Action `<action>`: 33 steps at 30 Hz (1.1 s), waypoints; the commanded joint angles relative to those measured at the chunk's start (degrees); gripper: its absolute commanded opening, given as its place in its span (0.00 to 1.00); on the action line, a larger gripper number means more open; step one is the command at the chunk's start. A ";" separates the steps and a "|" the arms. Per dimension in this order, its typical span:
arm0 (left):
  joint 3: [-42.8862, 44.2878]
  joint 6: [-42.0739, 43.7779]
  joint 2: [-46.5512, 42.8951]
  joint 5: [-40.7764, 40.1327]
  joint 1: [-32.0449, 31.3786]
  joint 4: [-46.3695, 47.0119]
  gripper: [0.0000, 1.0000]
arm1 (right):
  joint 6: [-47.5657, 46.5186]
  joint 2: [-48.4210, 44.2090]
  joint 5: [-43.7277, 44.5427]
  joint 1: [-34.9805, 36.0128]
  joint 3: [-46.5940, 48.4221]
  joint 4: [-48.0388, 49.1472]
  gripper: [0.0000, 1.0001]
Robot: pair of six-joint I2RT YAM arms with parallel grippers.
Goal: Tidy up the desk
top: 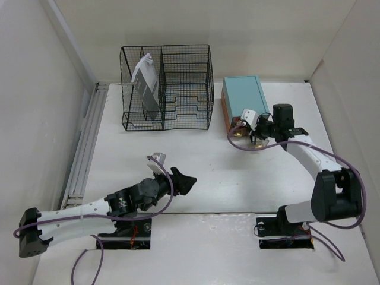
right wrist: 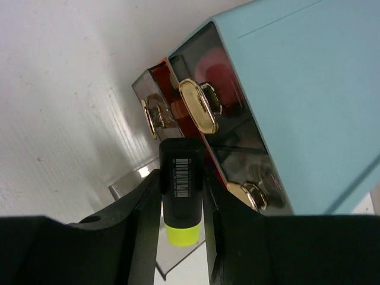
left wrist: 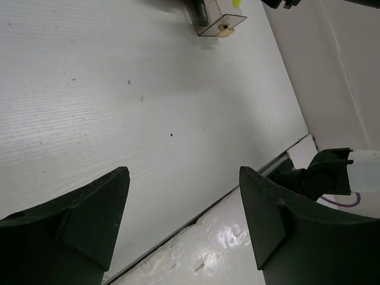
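Observation:
The white desk [top: 237, 178] carries a teal drawer box [top: 243, 98] at the back right, with its lowest drawer [top: 238, 133] pulled out. My right gripper [top: 258, 135] hovers over that open drawer, shut on a black highlighter [right wrist: 181, 160] with a yellow end. In the right wrist view the gripper [right wrist: 181, 199] holds it upright beside the box's dark front [right wrist: 237, 130] and above the open drawer [right wrist: 155, 116]. My left gripper [top: 185, 181] is open and empty, well above the desk, near the middle of its front edge; it also shows in the left wrist view [left wrist: 184, 178].
A black wire-mesh rack [top: 184, 89] stands at the back centre with a grey-white packet [top: 145, 80] in its left compartment. A grey ribbed rail [top: 86, 142] runs along the left edge. White walls enclose three sides. The arm bases sit in two cut-outs [top: 122, 240] at the near edge.

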 commanded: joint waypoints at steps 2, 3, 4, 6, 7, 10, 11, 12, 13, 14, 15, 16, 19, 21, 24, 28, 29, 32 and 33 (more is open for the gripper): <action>0.83 0.83 -0.80 0.28 -0.29 1.65 0.72 | -3.11 3.58 -5.74 -0.96 5.03 -0.94 0.00; 0.83 0.83 -0.81 0.28 -0.29 1.65 0.72 | -3.11 3.59 -5.22 -0.96 5.03 -0.94 0.00; 0.83 0.83 -0.81 0.28 -0.29 1.04 0.72 | -3.11 4.20 -5.22 -0.96 5.03 -0.41 0.00; 0.83 0.83 -1.42 0.28 -0.29 0.51 0.72 | -2.50 4.73 -3.82 -1.57 5.03 -0.41 0.00; 0.83 0.83 -1.42 0.28 -0.29 0.51 0.72 | -2.50 4.73 -3.81 -1.58 5.03 -0.41 0.00; 0.83 0.83 -2.04 0.28 -0.29 0.51 0.72 | -1.97 4.73 -3.63 -3.59 5.03 -1.72 0.00; 0.83 0.83 -2.56 0.28 -0.29 -0.01 0.72 | -1.97 4.73 -3.63 -4.12 5.03 -2.34 0.00; 0.83 0.83 -2.57 0.28 -0.29 -0.02 0.72 | -1.97 4.73 -4.33 -4.65 5.03 -2.86 0.00; 0.83 0.83 -2.57 0.28 -0.29 -0.02 0.72 | -1.97 4.73 -4.34 -5.44 5.03 -4.00 0.00; 0.83 0.83 -2.57 0.28 -0.29 -0.02 0.72 | -2.49 4.73 -4.34 -5.45 5.03 -4.53 0.00; 0.83 0.83 -2.57 0.28 -0.29 -0.02 0.72 | -2.50 4.73 -4.34 -5.45 5.03 -5.06 0.00; 0.83 0.83 -2.57 0.28 -0.29 -0.02 0.72 | -2.50 4.73 -4.34 -6.06 5.03 -5.59 0.01; 0.83 0.83 -2.57 0.28 -0.29 -0.02 0.72 | -3.73 5.78 -5.03 -6.06 5.56 -7.53 0.09; 0.83 0.83 -2.57 0.28 -0.29 -0.02 0.72 | -3.73 6.40 -5.57 -6.59 6.08 -8.14 0.11; 0.83 0.31 -2.57 0.28 -0.29 -0.02 0.72 | -3.73 6.93 -6.10 -6.59 6.09 -8.67 0.22; 0.83 0.31 -2.57 0.28 -0.29 -0.02 0.72 | -3.73 6.93 -6.10 -6.59 6.09 -9.28 0.56; 0.83 0.31 -2.57 0.28 -0.29 -0.02 0.72 | -3.73 6.15 -6.70 -6.59 6.09 -9.29 0.60; 0.83 0.31 -2.57 0.28 -0.29 -0.02 0.72 | -2.50 5.35 -7.41 -7.21 5.56 -8.76 0.65; 0.83 0.31 -2.04 0.28 -0.29 -0.02 0.72 | -2.50 4.57 -7.41 -7.21 5.56 -8.76 0.65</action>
